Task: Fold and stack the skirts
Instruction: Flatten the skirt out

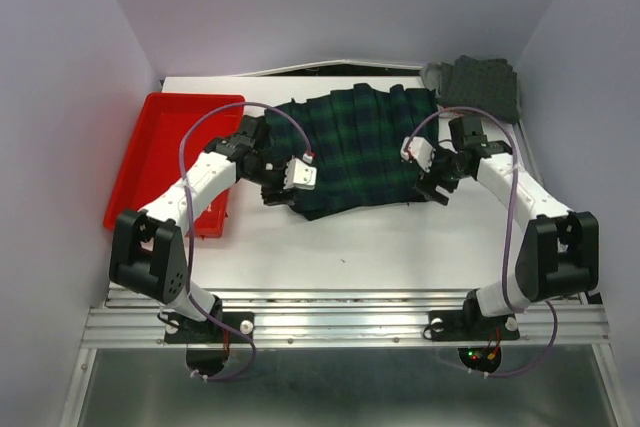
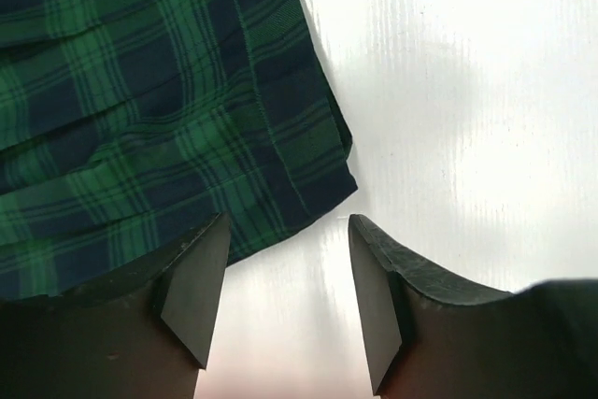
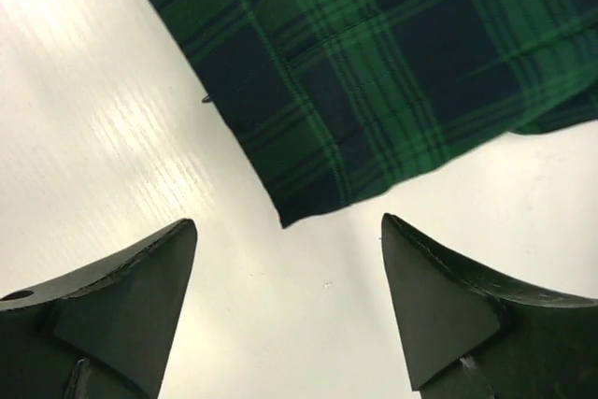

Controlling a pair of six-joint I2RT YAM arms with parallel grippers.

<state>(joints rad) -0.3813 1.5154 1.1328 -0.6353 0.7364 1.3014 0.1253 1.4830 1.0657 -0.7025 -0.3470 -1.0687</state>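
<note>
The green-navy plaid pleated skirt [image 1: 355, 152] lies spread flat mid-table. My left gripper [image 1: 275, 192] is open and empty over its near left corner; in the left wrist view [image 2: 288, 221] the skirt corner [image 2: 187, 119] lies just ahead of the jaws, and the left finger overlaps its hem. My right gripper [image 1: 436, 192] is open and empty at the near right corner; in the right wrist view [image 3: 288, 221] the corner [image 3: 374, 72] points between the jaws without touching them. The dark charcoal dotted skirt [image 1: 482, 87] lies folded at the back right. A bit of grey cloth [image 1: 432, 73] shows beside it.
A red plastic tray [image 1: 165, 137] sits at the left, partly under the left arm. Bare white table [image 1: 340, 247] lies in front of the plaid skirt. Walls close in the table on the left, back and right.
</note>
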